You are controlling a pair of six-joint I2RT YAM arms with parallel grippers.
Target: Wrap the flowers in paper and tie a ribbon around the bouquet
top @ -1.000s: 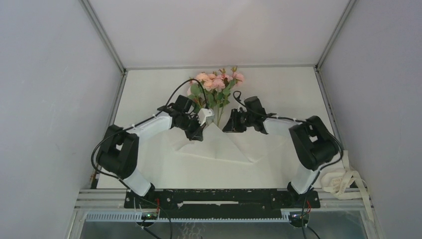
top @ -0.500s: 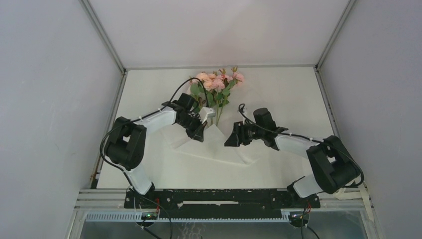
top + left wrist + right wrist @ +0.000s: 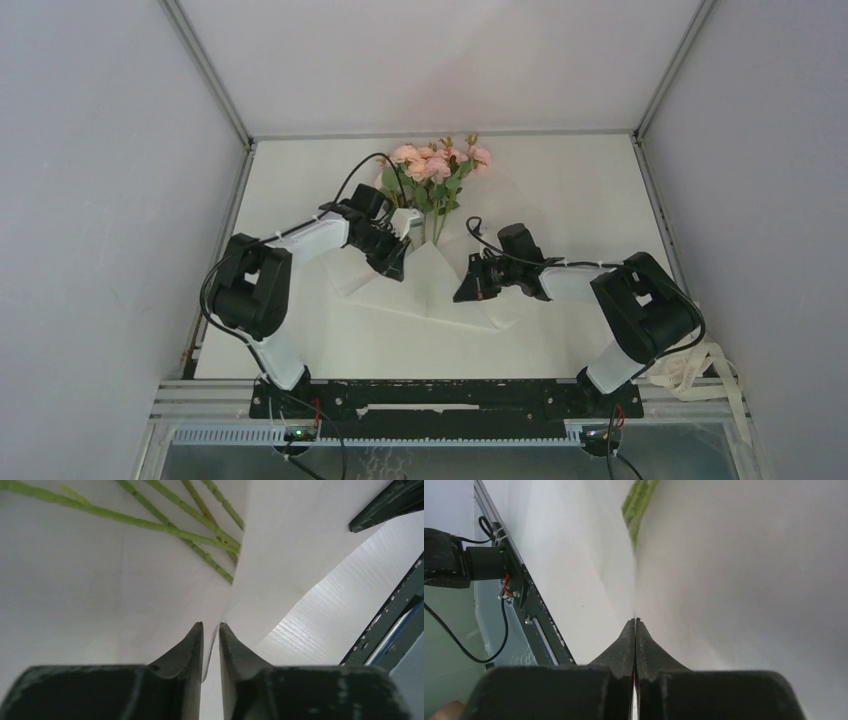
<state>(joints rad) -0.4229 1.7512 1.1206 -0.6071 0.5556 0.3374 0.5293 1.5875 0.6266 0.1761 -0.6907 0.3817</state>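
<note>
Wrapping barely begun: my left gripper [image 3: 211,625] is slightly open and my right gripper [image 3: 634,620] pinches creased translucent white paper [image 3: 430,300] below pale pink roses [image 3: 435,165]; cream ribbon [image 3: 685,362] waits untouched by the tabletop [image 3: 580,190]'s near right corner.

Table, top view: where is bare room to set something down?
Bare table lies far right, between the flowers and the right edge, and far left, between the flowers and the left edge. The middle is crowded: the left claw, and the paper pinched by the right claw. The ribbon lies at the near right edge.
</note>
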